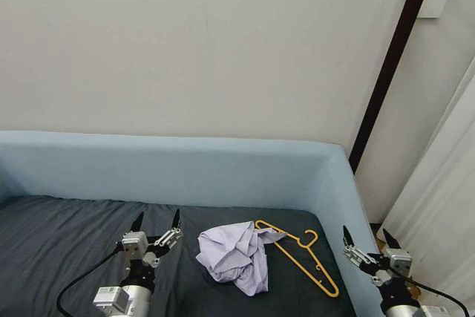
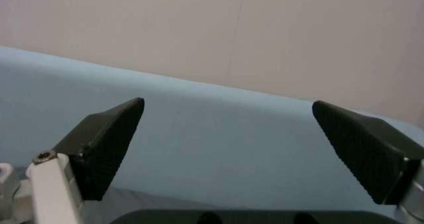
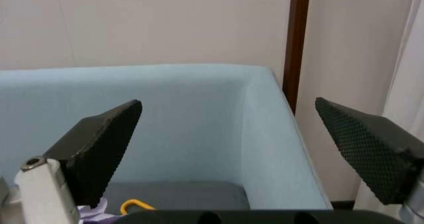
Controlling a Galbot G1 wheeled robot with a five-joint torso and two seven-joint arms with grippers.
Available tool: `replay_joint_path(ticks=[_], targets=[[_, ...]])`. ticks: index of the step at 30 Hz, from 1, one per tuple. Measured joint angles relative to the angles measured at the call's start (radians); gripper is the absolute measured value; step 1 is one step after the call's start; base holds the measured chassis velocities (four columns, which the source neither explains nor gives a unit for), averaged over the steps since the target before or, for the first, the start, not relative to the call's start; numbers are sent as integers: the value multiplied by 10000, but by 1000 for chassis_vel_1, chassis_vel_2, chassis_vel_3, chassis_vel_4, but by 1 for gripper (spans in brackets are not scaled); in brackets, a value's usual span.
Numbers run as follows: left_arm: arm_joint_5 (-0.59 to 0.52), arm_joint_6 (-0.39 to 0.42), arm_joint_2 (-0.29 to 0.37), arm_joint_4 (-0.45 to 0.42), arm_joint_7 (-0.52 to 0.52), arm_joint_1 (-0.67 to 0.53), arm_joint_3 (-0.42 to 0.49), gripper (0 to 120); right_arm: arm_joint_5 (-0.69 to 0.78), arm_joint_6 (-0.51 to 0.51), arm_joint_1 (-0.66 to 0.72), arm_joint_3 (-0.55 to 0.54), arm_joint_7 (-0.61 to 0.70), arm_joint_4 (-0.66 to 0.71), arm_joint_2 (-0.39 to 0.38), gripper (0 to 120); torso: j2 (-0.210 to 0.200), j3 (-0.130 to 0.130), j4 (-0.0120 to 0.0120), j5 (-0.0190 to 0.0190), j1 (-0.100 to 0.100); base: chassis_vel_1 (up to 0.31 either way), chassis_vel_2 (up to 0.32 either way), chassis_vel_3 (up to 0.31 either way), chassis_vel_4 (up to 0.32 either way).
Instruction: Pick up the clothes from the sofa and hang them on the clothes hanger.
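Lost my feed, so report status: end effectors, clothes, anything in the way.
Left end effector open, empty, over seat. Right end effector open, empty, by sofa's right arm. Lilac garment crumpled on seat, edge over orange hanger. Nothing blocking.

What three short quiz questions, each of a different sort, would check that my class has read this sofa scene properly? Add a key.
1. True or false: the left gripper is holding the lavender garment.
2. Where is the orange hanger?
A) lying on the sofa seat, on the garment's side nearer the right gripper
B) hooked on the wall
C) clamped in the right gripper
3. Fill the gap: both grippers stand ___, with nothing between their fingers.

Key: 1 false, as the garment lies crumpled on the seat, apart from both grippers; 2 A; 3 open.
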Motion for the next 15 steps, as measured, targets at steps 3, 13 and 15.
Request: replay_joint_path(ticks=[3,13,15], targets=[[52,-58,-11,35,0,-2,-1,100,215,-51,57,-29,30,-1,-106,100,1,0,0,0,0,0,0,0,0],[567,-573,-24,251,34,207,-176,100,3400,-1414,952,-1046,1131,-63,-1129,100,0,0,0,-1,0,0,0,0,0],[606,-621,-28,255,38,278,-223,100,4199,-1724,1293,-1335,1532,-170,-1272,100,0,0,-1,-2,0,0,0,0,0]])
